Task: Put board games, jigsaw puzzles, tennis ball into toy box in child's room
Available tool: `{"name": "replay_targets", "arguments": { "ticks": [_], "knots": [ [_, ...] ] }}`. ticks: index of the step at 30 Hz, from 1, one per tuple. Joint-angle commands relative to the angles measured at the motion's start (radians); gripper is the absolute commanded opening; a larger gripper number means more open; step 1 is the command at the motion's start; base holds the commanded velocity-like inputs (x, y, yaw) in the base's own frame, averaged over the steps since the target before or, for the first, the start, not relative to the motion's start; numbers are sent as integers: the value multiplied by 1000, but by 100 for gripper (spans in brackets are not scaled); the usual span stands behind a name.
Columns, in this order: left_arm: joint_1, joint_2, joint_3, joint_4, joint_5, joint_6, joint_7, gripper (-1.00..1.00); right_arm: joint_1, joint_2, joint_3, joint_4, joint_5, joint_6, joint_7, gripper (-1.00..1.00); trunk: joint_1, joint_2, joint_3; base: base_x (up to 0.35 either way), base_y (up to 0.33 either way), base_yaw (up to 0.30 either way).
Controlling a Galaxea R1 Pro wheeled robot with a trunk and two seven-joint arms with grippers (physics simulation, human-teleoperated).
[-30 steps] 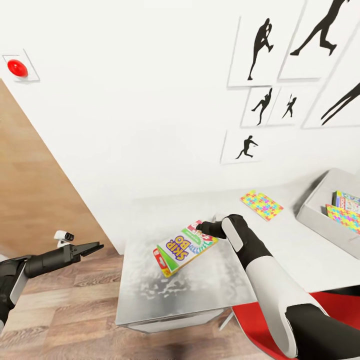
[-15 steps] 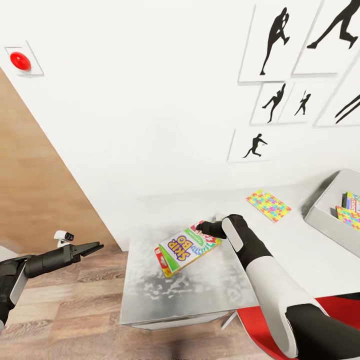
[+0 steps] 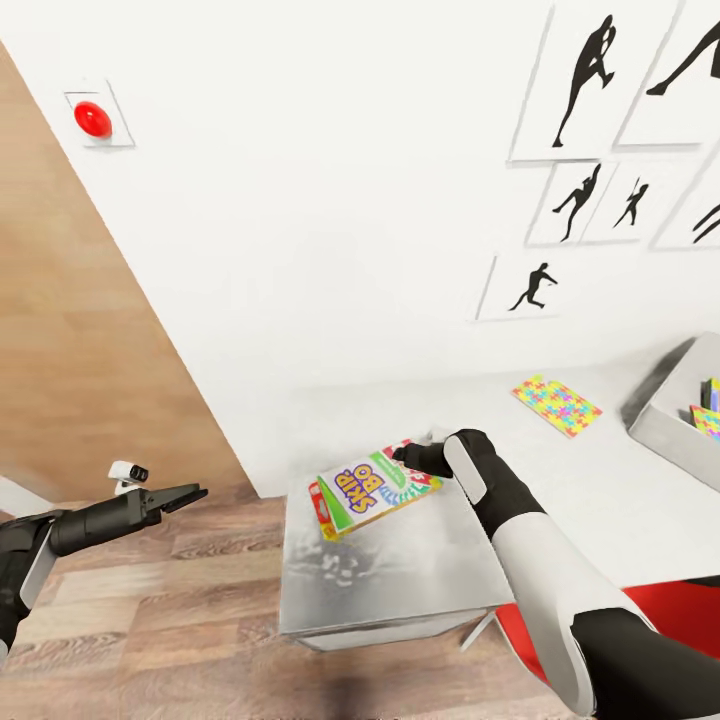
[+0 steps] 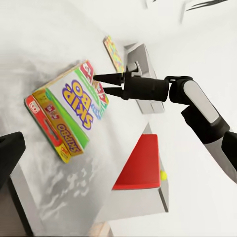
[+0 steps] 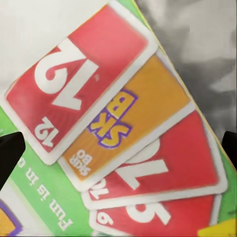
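The red-yellow-green Skip-Bo board game hangs tilted over the table's lower grey end unit. My right gripper is shut on its red card-printed end, fingers spread by the thick box. My left gripper is open and holds nothing, out over the floor to the left. One jigsaw puzzle lies on the pale table top. At the right edge, the grey toy box holds another puzzle and a printed box. A small yellow ball shows by the chair. The bed is out of view.
A red chair stands under my right arm at the table's front. A wooden panel and plank floor lie to the left. On the white wall are a red button and black silhouette pictures.
The view has swung, so the wall, table and toy box have slid right in the picture. The Skip-Bo box stayed with my right gripper and turned slightly. Both arms kept their pose.
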Motion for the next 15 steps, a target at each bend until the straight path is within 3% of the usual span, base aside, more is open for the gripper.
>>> {"name": "replay_targets", "arguments": {
  "ticks": [1, 10, 15],
  "knots": [
    [-1, 0, 0, 0, 0, 11, -4, 100, -1, 0, 2, -1, -12, 2, -9, 100, 0, -2, -2, -87, 275, 0],
    [-1, 0, 0, 0, 0, 11, -4, 100, -1, 0, 2, -1, -12, 2, -10, 100, 0, -2, -2, -3, 281, 0],
    [-1, 0, 0, 0, 0, 11, -4, 100, -1, 0, 2, -1, -12, 2, -10, 100, 0, -2, -2, 99, 102, 0]
  ]
}}
